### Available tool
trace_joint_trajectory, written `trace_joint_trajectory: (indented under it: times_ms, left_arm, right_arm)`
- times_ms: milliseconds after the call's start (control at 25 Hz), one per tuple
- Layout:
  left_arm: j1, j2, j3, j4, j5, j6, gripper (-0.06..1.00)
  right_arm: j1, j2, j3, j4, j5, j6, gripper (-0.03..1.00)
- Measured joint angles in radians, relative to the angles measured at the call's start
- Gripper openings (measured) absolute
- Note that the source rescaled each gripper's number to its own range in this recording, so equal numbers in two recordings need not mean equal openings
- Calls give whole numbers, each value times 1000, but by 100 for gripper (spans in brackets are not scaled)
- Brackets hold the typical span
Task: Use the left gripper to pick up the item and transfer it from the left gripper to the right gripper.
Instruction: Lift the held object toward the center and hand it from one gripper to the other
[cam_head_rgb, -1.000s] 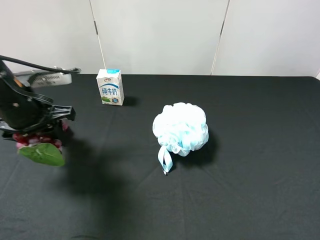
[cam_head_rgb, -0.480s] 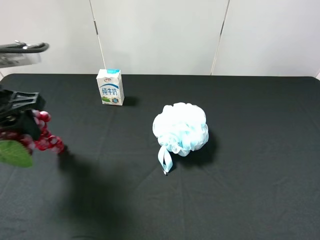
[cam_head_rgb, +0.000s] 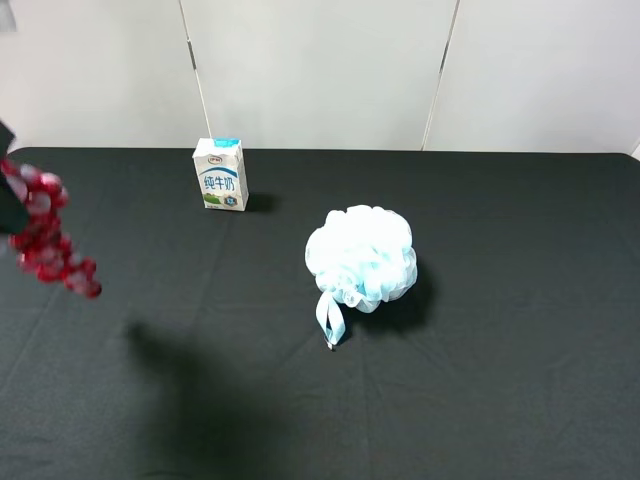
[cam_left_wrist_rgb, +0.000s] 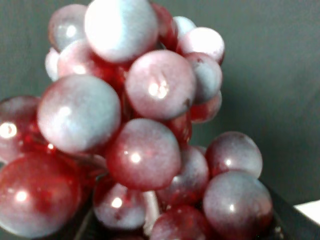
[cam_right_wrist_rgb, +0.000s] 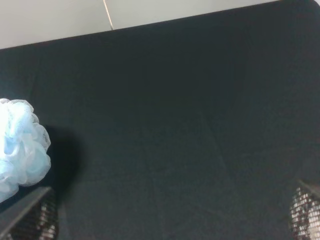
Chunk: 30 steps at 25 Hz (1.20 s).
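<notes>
The item, a bunch of dark red grapes, hangs in the air at the far left edge of the exterior view, above the black table and well apart from the milk carton and the blue bath pouf. In the left wrist view the grapes fill almost the whole picture.

The left gripper shows only as dark parts under the bunch. Its jaws are mostly hidden, but since the bunch is off the table, the gripper appears to be clenched on it. How deep the hold goes cannot be seen.

The right gripper is spread wide and holds nothing; only its two tips show at the lower corners of its view.

The risk is probably in the handover. The grapes are round and glossy, so a shallow hold may slip, and the bunch may swing and miss the right jaws.
</notes>
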Motion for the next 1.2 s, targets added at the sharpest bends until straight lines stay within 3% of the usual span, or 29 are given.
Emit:
trace_joint_trajectory:
  times_ms: [160,360,720,1200]
  left_arm:
    - [0,0,-78,-5,2,13,1]
    - [0,0,-147,-71,2,96,1]
    - [0,2,-157,-99,2,181,0]
    - [0,210,-235,-198,1,315,0]
  right_arm:
    - [0,0,0,0,0,0,100]
    - [0,0,0,0,0,0,100]
    - [0,0,0,1,0,0,100]
    - [0,0,0,1,0,0,100]
